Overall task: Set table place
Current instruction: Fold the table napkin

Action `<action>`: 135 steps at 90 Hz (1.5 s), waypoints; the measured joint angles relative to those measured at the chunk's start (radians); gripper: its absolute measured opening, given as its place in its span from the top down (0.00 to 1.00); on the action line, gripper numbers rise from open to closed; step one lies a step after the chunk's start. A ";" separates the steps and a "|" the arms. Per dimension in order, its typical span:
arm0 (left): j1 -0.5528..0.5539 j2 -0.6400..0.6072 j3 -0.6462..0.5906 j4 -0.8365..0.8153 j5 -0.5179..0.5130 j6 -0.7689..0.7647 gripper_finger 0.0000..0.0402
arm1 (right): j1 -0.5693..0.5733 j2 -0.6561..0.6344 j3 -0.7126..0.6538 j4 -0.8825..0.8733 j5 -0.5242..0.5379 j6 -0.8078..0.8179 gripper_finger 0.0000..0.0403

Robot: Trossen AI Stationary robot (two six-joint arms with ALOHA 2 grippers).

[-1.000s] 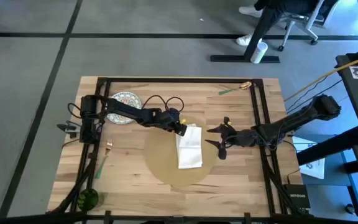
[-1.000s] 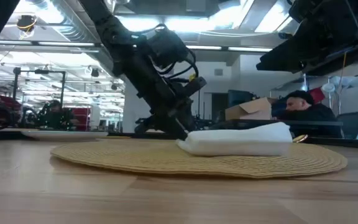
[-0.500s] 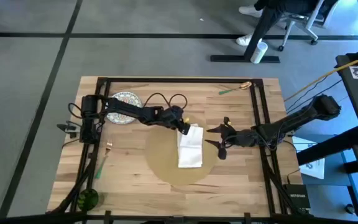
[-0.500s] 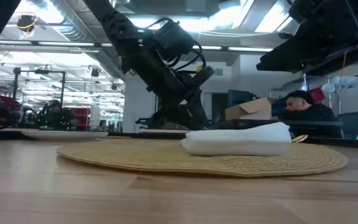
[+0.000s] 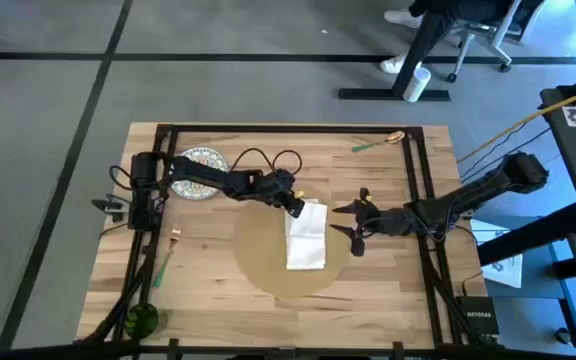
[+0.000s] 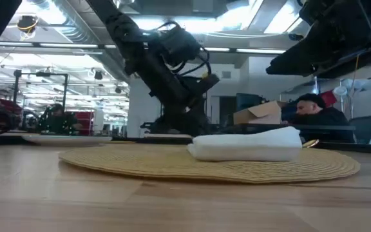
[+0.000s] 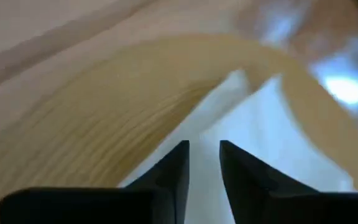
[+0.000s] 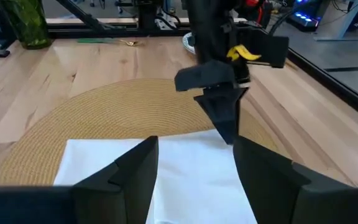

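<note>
Tan round placemat lies on the wooden tabletop, a white napkin on it. Left gripper hovers at the napkin's corner, fingers nearly closed, empty. Right gripper waits beside the mat, fingers spread wide.

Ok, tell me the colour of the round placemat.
Plain tan placemat, woven in concentric rings; clearest in the right wrist view.

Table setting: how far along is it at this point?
Done: the round tan placemat lies on the table with the white napkin on it. In hand: the left gripper, nearly shut, sits at the napkin's far corner; the right gripper waits open beside the mat. Left: the patterned plate, the fork and the green bottle are off the placemat.
</note>
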 joint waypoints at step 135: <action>-0.013 0.057 0.002 0.060 0.000 0.010 0.89 | 0.000 0.000 0.000 -0.003 0.000 0.000 0.52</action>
